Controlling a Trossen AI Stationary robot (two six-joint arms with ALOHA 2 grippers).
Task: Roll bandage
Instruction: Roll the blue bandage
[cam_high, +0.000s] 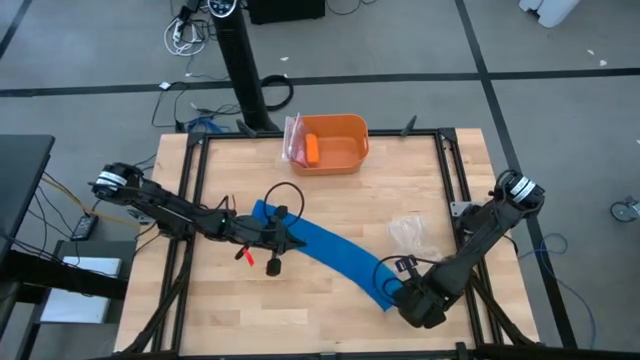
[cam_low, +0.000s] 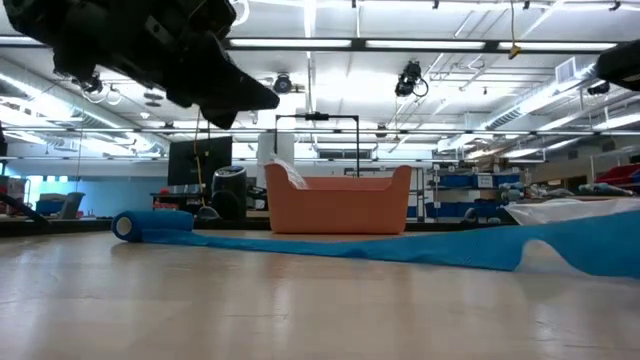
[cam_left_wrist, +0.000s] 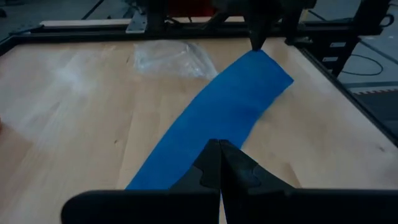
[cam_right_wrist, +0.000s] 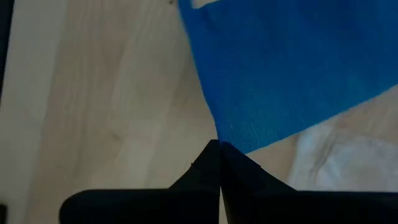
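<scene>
The bandage (cam_high: 335, 252) lies as a long blue strip across the middle of the table (cam_high: 330, 310), running from near the left arm toward the front right corner. In the low view, its left end (cam_low: 150, 223) is already wound into a small roll, and the rest is still flat, with a wave near the right end. The left gripper (cam_left_wrist: 219, 151) is at the rolled end, its fingers shut together above the strip, and I cannot see that it holds anything. The right gripper (cam_right_wrist: 217, 149) is closed on the far corner of the strip and seems to pin it there. The rolling looks just begun. The next move needs the roll turned along the strip while the other end stays tight. An orange bin (cam_high: 332, 143) and a clear plastic bag (cam_high: 413, 232) lie apart.
</scene>
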